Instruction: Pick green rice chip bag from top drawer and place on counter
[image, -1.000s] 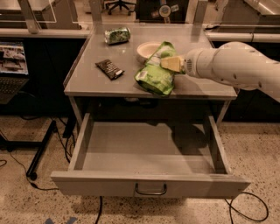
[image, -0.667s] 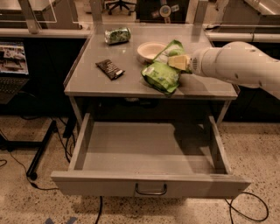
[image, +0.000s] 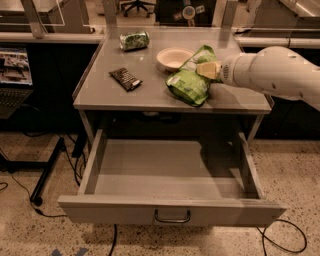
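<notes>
desk (image: 125, 100) grey, on thin legs | drawer (image: 165, 172) pulled open below desk's front | white arm (image: 272, 72) over desk's right side | green chip bag (image: 187, 85) lying on desk, right of centre | bowl (image: 172, 58) mid-desk, toward back | brown wrapper (image: 125, 79) desk's left half | green can (image: 134, 41) desk's back edge | end effector (image: 207, 70) over desk's right half, letting go of chip bag

You're in a lab/office workspace: swivel chair (image: 136, 5) behind, laptop (image: 14, 67) on a side bench, loose cables (image: 115, 236) on speckled floor (image: 295, 175). Your gripper (image: 203, 70) sits over the counter (image: 150, 95).
</notes>
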